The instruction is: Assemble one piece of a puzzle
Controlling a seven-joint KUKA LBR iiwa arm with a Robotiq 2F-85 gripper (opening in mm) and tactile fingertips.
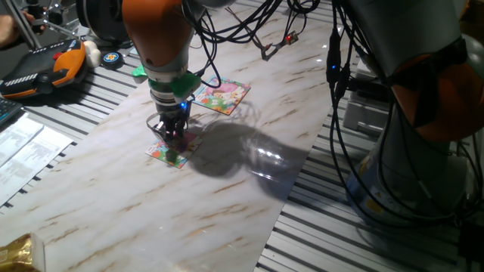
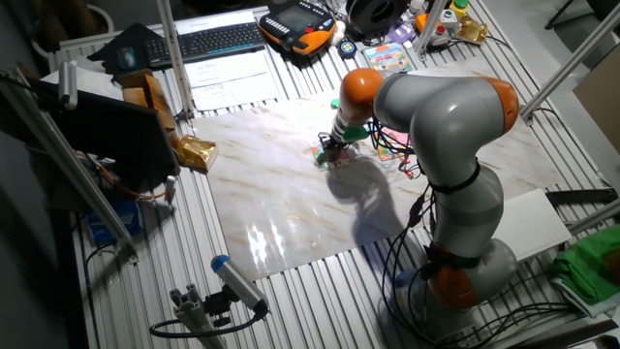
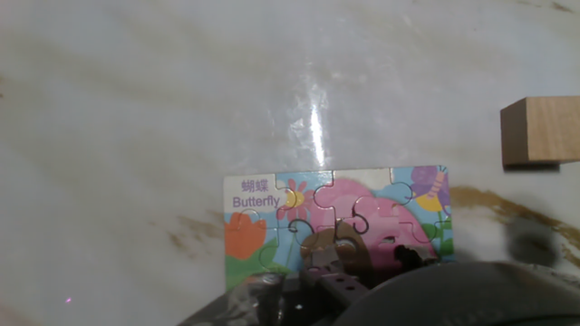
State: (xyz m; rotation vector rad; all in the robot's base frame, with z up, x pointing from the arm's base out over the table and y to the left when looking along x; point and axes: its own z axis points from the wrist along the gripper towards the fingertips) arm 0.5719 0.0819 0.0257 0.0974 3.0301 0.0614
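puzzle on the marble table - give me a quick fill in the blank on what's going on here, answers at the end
1. The English word printed on the puzzle is ____.
2. The gripper hangs directly over the ____ of the two picture boards on the marble table.
3. In the hand view, the block at the right edge is made of ____.

Missing words: Butterfly; smaller; wood
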